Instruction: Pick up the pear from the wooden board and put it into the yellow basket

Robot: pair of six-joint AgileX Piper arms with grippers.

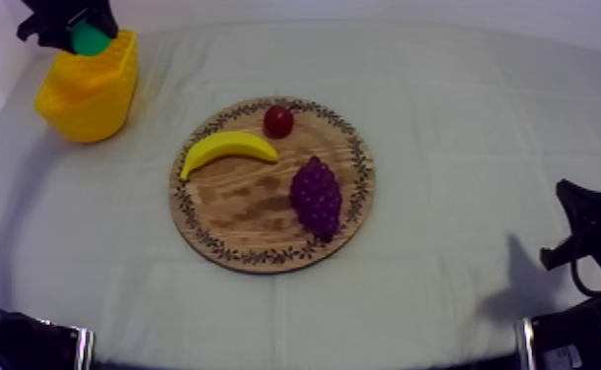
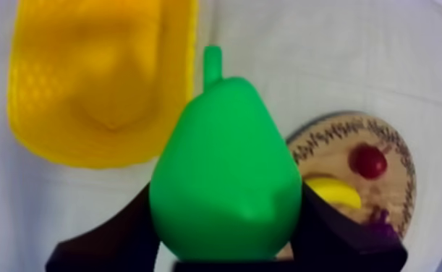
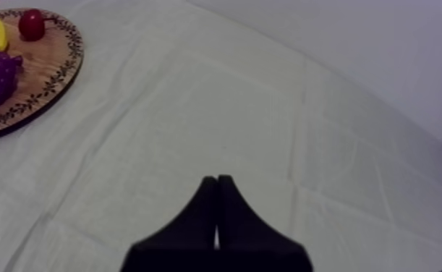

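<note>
The green pear [image 2: 223,181] is held between the black fingers of my left gripper [image 1: 80,34], which is shut on it just above the yellow basket [image 1: 90,91] at the table's far left. In the left wrist view the basket [image 2: 93,79] lies to the left of the pear's stem. The round wooden board [image 1: 235,212] in the middle carries a banana [image 1: 227,150], a small red fruit [image 1: 278,121] and purple grapes [image 1: 316,197]. My right gripper [image 3: 216,182] rests shut over bare cloth at the near right, its arm [image 1: 589,236] low at that side.
The board [image 3: 46,79] with its fruit lies off to the left of my right gripper. Bare cloth stretches between board and basket and across the right half of the table. The table's far edge runs just behind the basket.
</note>
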